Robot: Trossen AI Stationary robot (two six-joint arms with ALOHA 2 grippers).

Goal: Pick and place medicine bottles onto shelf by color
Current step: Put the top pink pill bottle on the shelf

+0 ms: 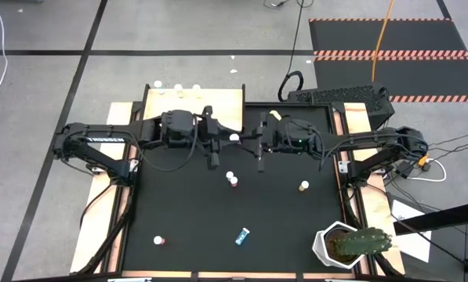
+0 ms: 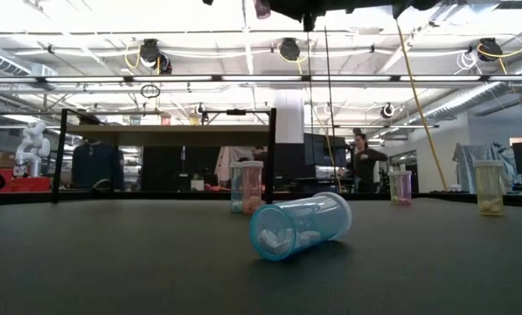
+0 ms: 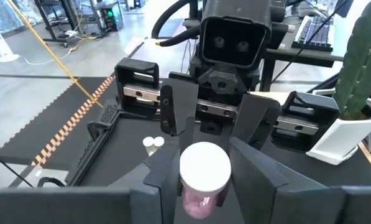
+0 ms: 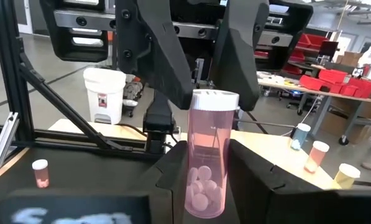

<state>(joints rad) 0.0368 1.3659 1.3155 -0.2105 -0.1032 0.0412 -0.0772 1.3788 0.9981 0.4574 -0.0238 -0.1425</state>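
A pink medicine bottle (image 4: 207, 155) with a white cap (image 1: 234, 139) stands upright in the air over the middle of the table, pills in its bottom. My left gripper (image 1: 224, 141) and my right gripper (image 1: 248, 142) meet at it from opposite sides, both shut on it. The pale-wood shelf (image 1: 206, 106) stands at the far left; a blue (image 4: 301, 135), a pink (image 4: 316, 155) and a yellow bottle (image 4: 350, 175) stand on it. Other bottles stand on the black mat (image 1: 186, 204), and a blue one (image 2: 297, 226) lies on its side. My left gripper has its two fingers (image 4: 166, 68) on opposite sides of the bottle's top, at the white cap (image 3: 204, 167). They come level from the table's left. The bottle stays upright, clear of the table. My right gripper pinches the bottle's pink body (image 4: 205, 168) between its two fingers, at the lower half. The fingers come level from the table's right. The cap stands above them, and the bottle is lifted clear.
On the mat stand a red bottle (image 1: 234, 182) beside a white-capped one (image 1: 230, 176), a yellow one (image 1: 304, 186) and a red one (image 1: 160, 240) near the front left. A white pot with a cactus (image 1: 347, 244) stands at the near right corner.
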